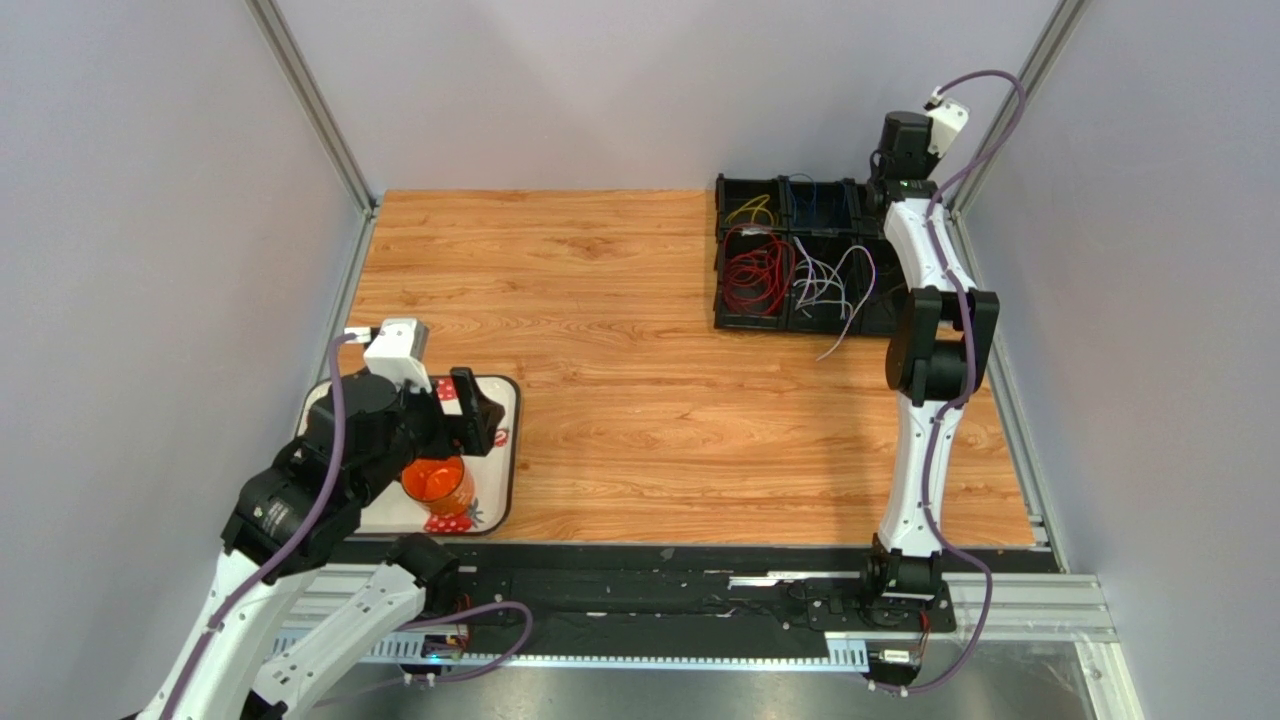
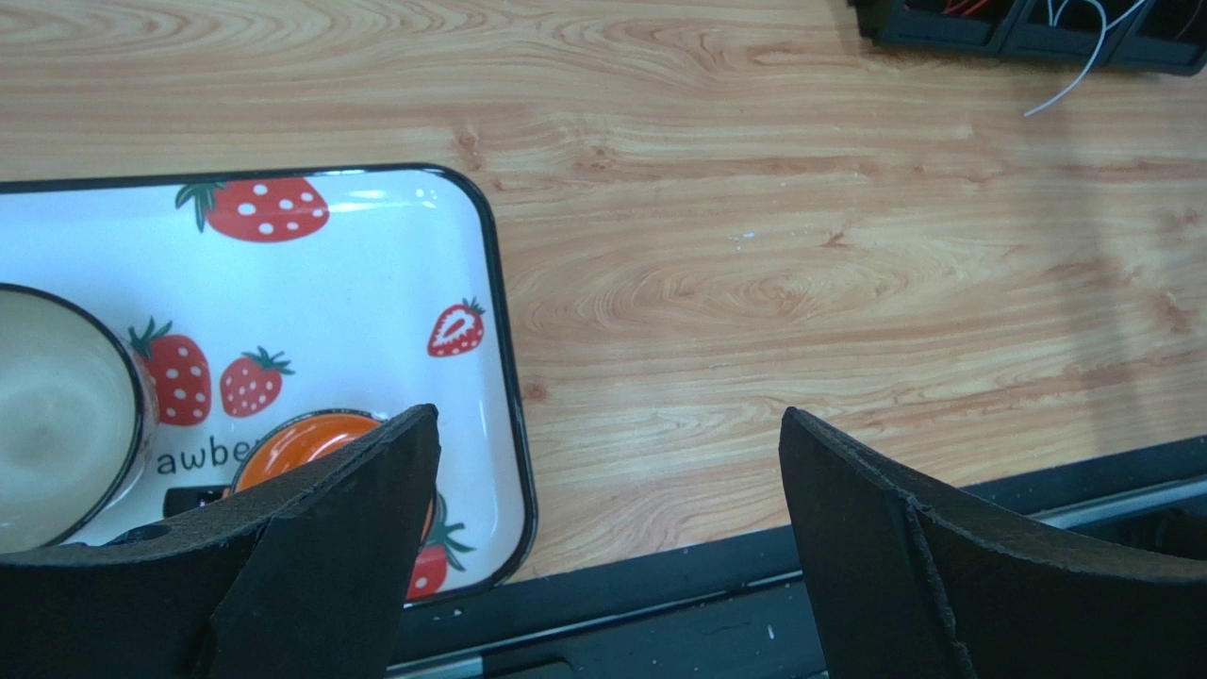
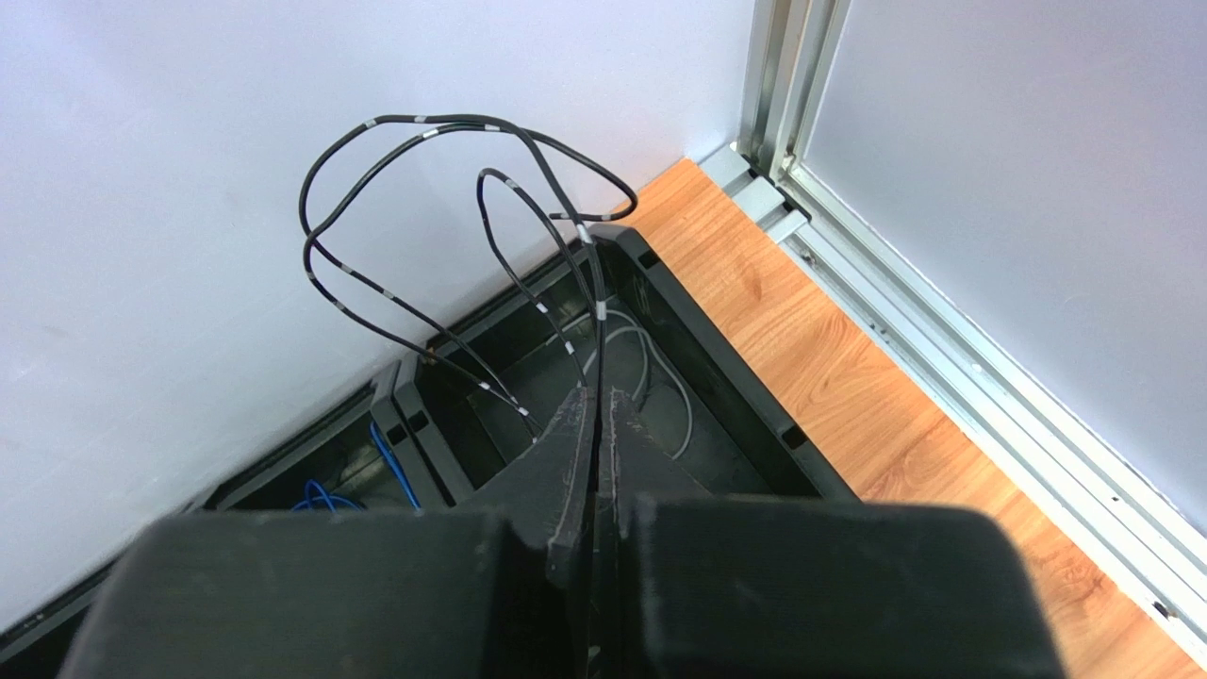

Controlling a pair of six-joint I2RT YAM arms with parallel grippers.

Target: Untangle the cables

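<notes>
The cables lie in a black divided bin (image 1: 718,255) at the table's far right: red loops (image 1: 756,270), white strands (image 1: 824,278), yellow ones (image 1: 751,210). My right gripper (image 1: 890,173) hangs over the bin's back right compartment. In the right wrist view its jaws (image 3: 595,403) are pressed almost together on a black cable with white bands (image 3: 425,125), which loops up against the wall. Blue cable (image 3: 386,467) and pale cable (image 3: 666,382) rest in compartments below. My left gripper (image 2: 609,425) stands wide open and holds nothing, at the table's near left.
A white strawberry-print tray (image 1: 504,450) under the left gripper holds an orange cup (image 1: 436,483) and a pale bowl (image 2: 57,410). Grey walls and an aluminium corner post (image 3: 779,71) stand close behind the bin. One white strand (image 2: 1077,85) trails onto the wood.
</notes>
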